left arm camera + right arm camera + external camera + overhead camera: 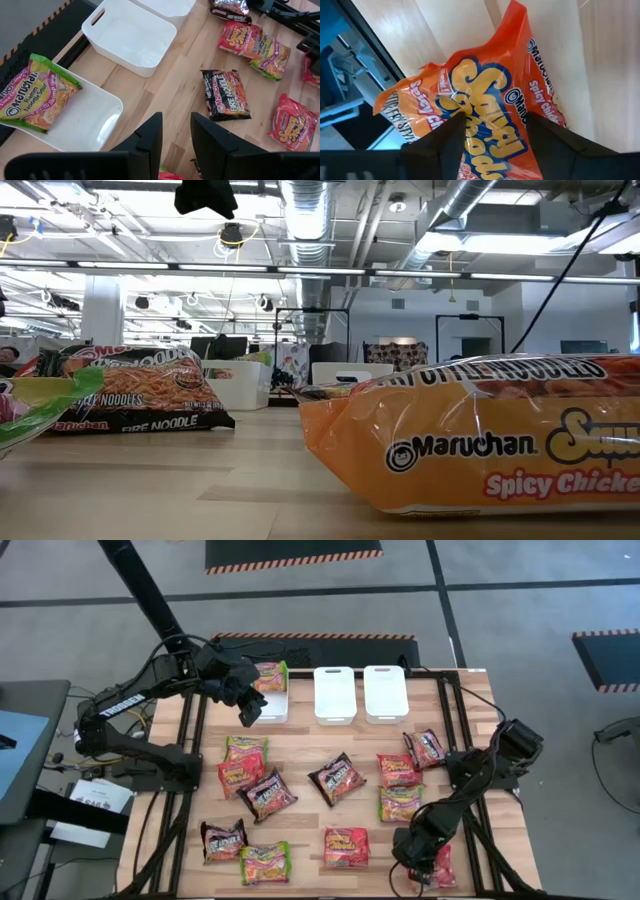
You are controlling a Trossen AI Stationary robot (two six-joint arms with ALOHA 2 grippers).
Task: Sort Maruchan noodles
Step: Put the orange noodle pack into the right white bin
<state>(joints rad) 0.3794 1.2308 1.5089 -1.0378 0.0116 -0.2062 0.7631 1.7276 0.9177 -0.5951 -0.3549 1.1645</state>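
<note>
Maruchan noodle packets lie flat and scattered on the wooden table (300, 755). They are green-edged, black and red-orange. One green-edged packet (37, 95) (271, 675) lies in the far end of the left white tub (100, 125). My left gripper (176, 135) (248, 712) hovers open and empty above that tub's near edge. My right gripper (495, 120) (428, 862) is open at the table's near right corner. It points steeply down, its fingers standing over a red-orange packet (485, 100) (443, 865). My right gripper comes from above at the red-orange packet, which lies flat on the table. One finger (455, 135) is over the packet's printed face (470, 107) and the other (540, 135) is by its long edge. Whether they touch it I cannot tell.
The middle tub (335, 695) and the right tub (385, 692) stand at the far edge beside the left one. Black packets (336, 778) (266, 794) and others fill the table's middle. In the low view an orange packet (480, 440) lies close by.
</note>
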